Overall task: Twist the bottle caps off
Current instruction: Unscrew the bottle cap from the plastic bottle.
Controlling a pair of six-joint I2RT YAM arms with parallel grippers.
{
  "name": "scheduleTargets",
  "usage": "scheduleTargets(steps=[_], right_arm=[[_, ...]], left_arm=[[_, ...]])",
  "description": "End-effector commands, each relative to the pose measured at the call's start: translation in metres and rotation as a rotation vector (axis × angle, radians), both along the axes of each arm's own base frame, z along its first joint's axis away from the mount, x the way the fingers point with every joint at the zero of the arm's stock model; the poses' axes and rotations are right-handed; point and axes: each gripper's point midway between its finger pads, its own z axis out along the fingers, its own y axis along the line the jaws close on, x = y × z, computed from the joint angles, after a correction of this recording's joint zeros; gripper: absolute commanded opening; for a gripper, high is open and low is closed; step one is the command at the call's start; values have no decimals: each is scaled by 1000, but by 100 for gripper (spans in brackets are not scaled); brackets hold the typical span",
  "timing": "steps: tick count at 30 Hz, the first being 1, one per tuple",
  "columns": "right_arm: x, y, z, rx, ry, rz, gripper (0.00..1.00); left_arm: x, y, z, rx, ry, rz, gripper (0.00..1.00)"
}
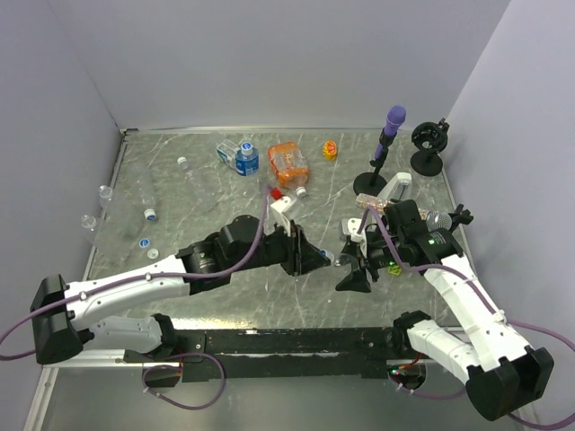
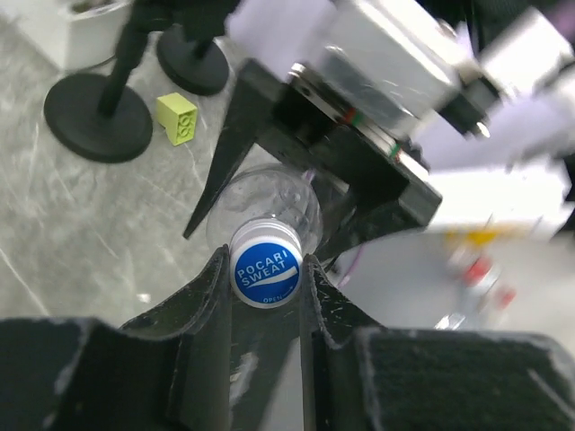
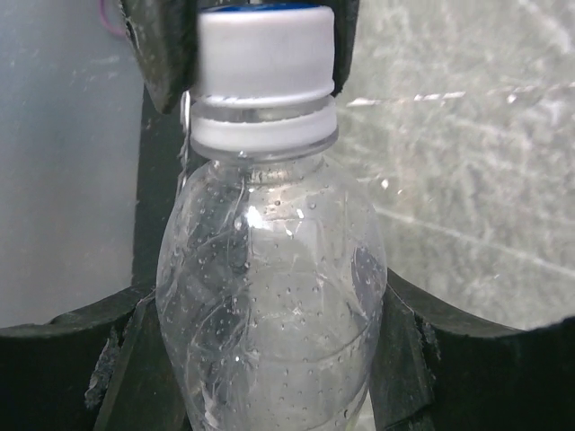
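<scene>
Clear plastic is bulging where the right gripper (image 3: 269,359) is clasping the bottle (image 3: 269,296) around its belly, just in front of the purple-topped stand (image 1: 386,148) on the desk (image 1: 260,301). The left gripper (image 2: 264,260) is pinching that bottle's cap (image 2: 266,274), which is white-sided with a blue top and is sitting on the neck. A loose blue cap (image 1: 150,215) is lying far left of the stand.

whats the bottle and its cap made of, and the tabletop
Bottle: thin clear plastic, glossy; you see through it, with creases and droplets inside.
Cap: opaque white plastic, fairly matte, with a blue printed top in the left wrist view.
Tabletop: grey with white veins, marble-like; whether stone or a printed laminate is unclear.
</scene>
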Motion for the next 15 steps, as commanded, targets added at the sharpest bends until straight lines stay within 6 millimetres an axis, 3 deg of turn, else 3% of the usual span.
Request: scheduleTargets(steps=[1,3,7,10,12,15], right_arm=[[21,-8,0,-33,-32,-93,11],[22,-8,-1,-32,-29,-93,11],[25,-10,-1,-46,-34,-105,10],[30,-13,-3,-66,-53,-135,9],[30,-13,-4,-64,-60,-144,9],[29,-13,-7,-59,-52,-139,9]], left_arm=[[31,30,22,-164,288,345,1],[32,23,23,-188,364,363,1],[38,9,6,-120,518,449,1],[51,19,-17,-33,684,646,1],[54,21,-18,0,762,713,1],[48,10,-5,-52,781,640,1]])
